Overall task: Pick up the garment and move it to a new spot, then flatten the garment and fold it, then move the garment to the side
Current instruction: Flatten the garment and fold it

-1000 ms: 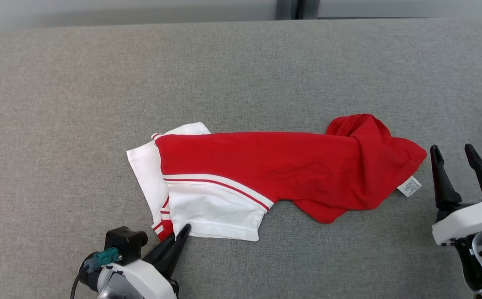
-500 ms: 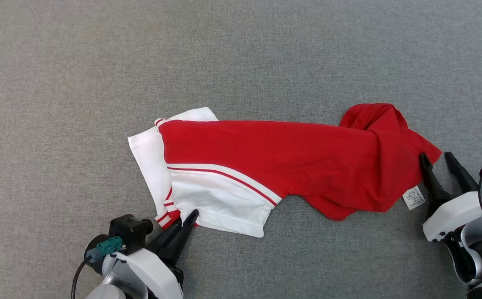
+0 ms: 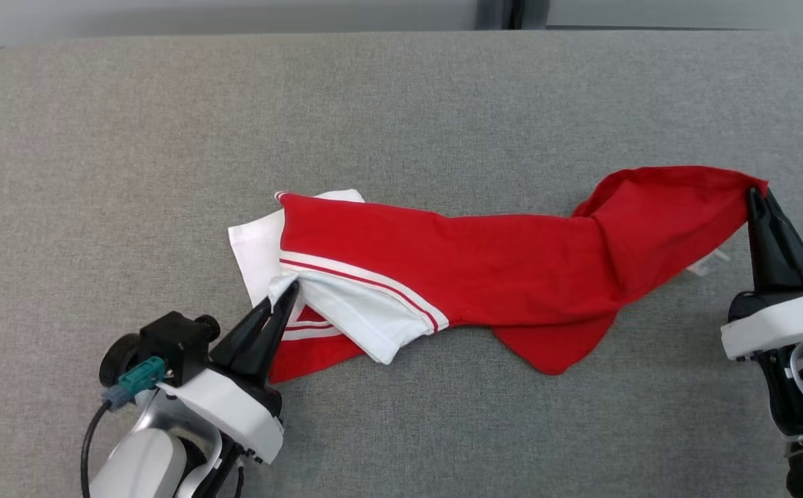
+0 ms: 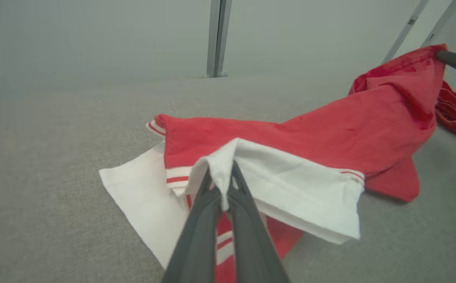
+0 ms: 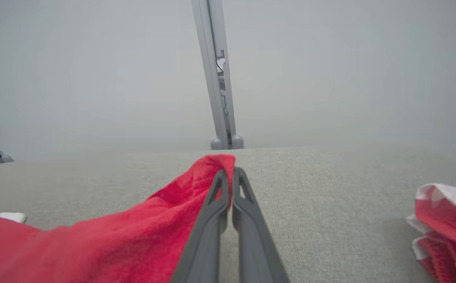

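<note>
The garment [image 3: 498,266], a red T-shirt with white sleeves, stretches across the grey surface. My left gripper [image 3: 290,287] is shut on the edge of its white sleeve [image 4: 290,184] and lifts that edge, seen up close with the left gripper [image 4: 222,177] pinching the white cloth. At the right, my right gripper [image 3: 755,194] is shut on a red corner of the hem and holds it raised off the surface; in its own wrist view the right gripper [image 5: 229,173] pinches the garment [image 5: 133,224] at its tip. A white care label [image 3: 709,263] hangs under the raised red part.
The grey fabric surface [image 3: 401,111] runs to a back edge with a pale wall and a grey post [image 5: 216,78] behind. Another red and white cloth [image 5: 447,224] lies to the right of the right gripper.
Both grippers have closed on the garment: the left on the white sleeve edge, the right on the red hem corner. Both ends are now lifted and pulled apart. The head camera shifted too.
</note>
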Controlling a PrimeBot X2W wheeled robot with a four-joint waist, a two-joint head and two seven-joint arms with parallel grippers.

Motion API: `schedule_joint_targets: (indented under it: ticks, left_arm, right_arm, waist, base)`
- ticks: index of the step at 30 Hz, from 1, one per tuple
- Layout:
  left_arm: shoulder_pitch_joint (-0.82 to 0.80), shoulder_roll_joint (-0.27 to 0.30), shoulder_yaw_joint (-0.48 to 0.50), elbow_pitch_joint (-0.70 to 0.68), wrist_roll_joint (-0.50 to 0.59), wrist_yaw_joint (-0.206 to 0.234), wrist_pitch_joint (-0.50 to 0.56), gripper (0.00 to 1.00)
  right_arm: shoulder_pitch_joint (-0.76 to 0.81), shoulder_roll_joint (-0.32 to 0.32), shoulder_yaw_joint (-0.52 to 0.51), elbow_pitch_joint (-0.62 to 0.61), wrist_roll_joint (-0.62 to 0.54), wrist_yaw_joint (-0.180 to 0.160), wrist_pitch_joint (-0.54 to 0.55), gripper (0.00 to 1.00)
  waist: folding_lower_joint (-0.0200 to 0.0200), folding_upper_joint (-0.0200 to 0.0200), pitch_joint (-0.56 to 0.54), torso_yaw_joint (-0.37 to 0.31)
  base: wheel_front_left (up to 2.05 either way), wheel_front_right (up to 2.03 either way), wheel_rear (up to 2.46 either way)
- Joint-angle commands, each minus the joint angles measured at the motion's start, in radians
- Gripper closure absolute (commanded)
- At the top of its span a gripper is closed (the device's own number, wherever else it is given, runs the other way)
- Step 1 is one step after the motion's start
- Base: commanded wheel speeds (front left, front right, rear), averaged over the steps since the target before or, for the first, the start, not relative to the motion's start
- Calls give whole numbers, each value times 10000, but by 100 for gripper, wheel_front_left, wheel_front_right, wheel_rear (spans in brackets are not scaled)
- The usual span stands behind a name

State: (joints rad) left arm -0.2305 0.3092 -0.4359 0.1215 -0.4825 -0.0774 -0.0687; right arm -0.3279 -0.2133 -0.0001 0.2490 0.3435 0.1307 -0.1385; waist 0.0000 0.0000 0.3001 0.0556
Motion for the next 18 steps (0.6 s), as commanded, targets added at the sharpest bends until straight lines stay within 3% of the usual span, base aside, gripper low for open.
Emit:
schedule_joint_targets:
  ticks: [1, 11, 18]
  left_arm:
    - [-216, 114, 90, -158, 70, 76, -29, 100]
    - [-1480, 696, 760, -2167, 507, 552, 209, 100]
    - [-3217, 1125, 1352, -3166, 1130, 881, 376, 100]
  right_arm:
    - [-181, 17, -59, -197, -12, 2, -97, 100]
    - [-1476, 108, -112, -2344, -85, 2, 117, 100]
    - [-2629, -134, 10, -3128, -200, 2, 533, 100]
  waist:
    - [0, 0, -190, -53]
    - [0, 0, -1040, -187]
    - [0, 0, -1680, -243]
  base:
    - [0, 0, 0]
    - [0, 0, 0]
    - [0, 0, 0]
